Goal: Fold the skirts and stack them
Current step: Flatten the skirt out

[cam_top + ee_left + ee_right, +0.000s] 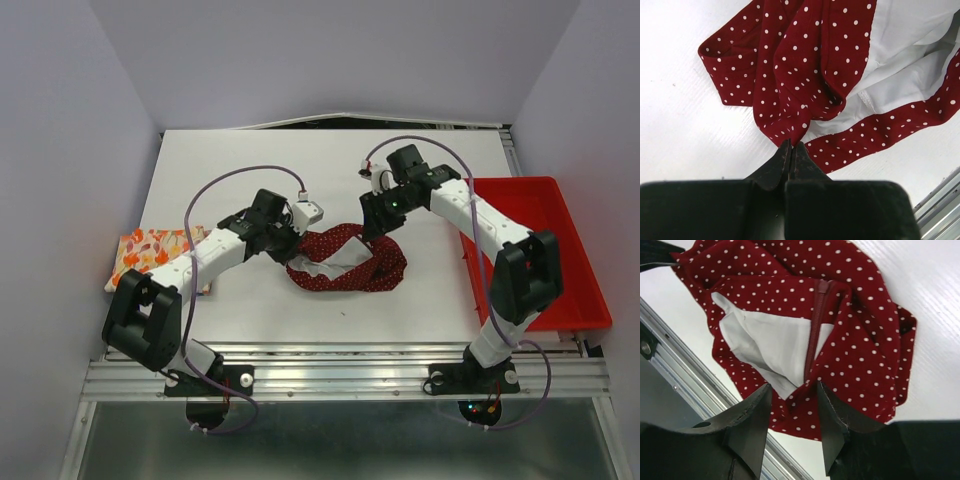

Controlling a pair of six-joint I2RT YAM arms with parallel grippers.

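The dark red skirt (345,262) with white dots lies bunched at the table's middle, its white lining (767,340) and a zip (815,325) showing. My left gripper (291,246) is shut at the skirt's left edge, and its tips (791,145) pinch a corner of the dotted skirt (805,65). My right gripper (377,229) hovers over the skirt's right side. In the right wrist view this right gripper (793,386) is open, a fold of the skirt (860,340) lying between and beneath its fingers. A cream skirt (150,253) with orange flowers lies folded at the table's left edge.
A red tray (560,215) stands at the table's right side, beside the right arm. A metal rail (340,375) runs along the near edge, and the metal rail (680,375) also shows close to the skirt in the right wrist view. Pale walls enclose the table.
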